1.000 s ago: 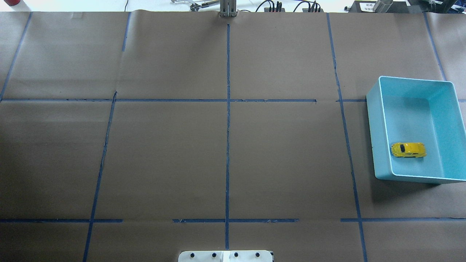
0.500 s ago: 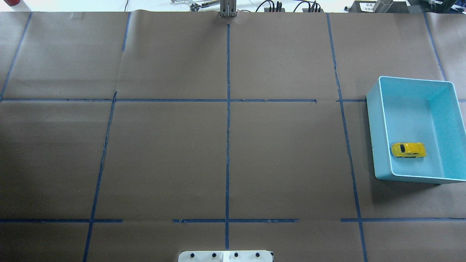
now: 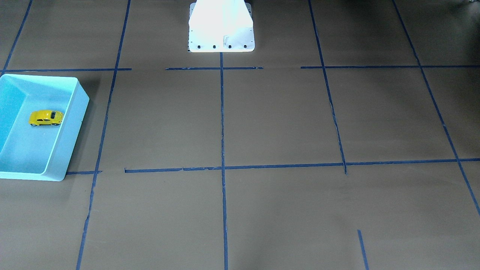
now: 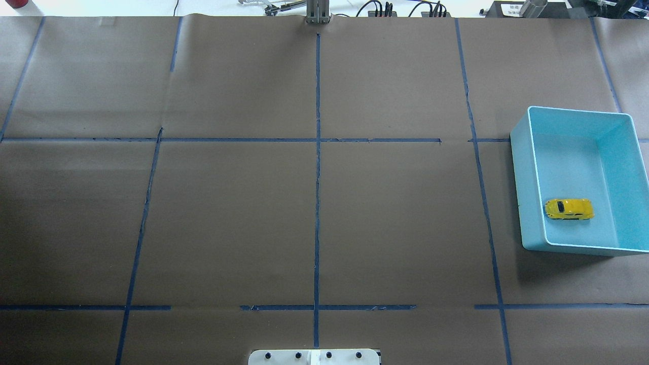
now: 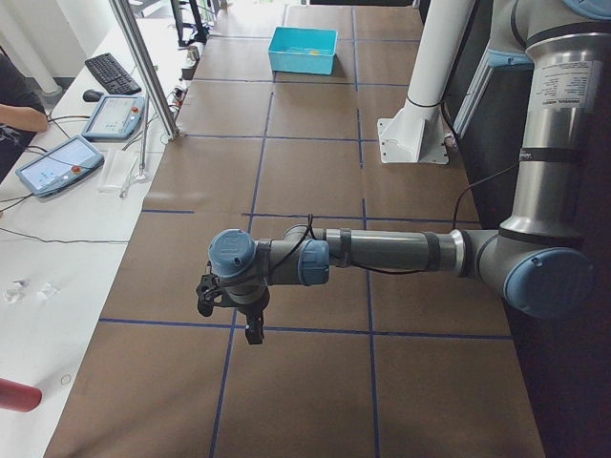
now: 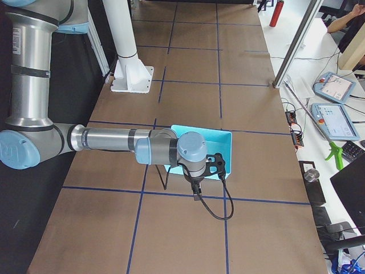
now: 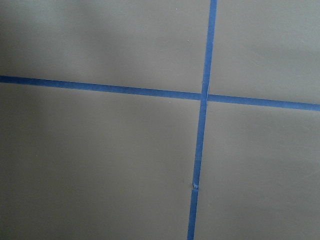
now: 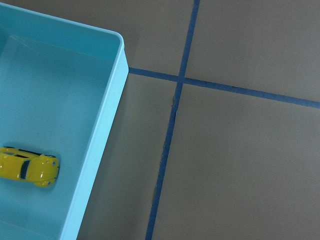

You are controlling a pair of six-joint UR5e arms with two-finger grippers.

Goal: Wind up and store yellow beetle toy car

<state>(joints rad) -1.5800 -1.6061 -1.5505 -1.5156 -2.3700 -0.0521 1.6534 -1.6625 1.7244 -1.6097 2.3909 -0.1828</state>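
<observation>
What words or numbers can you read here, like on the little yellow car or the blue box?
No text here can be read.
White label past the table's far edge: dark print, too small to read.
Tablet screens on the side desk: blurred, unreadable.
Yellow beetle toy car: no writing visible.
Turquoise bin: no writing visible.
</observation>
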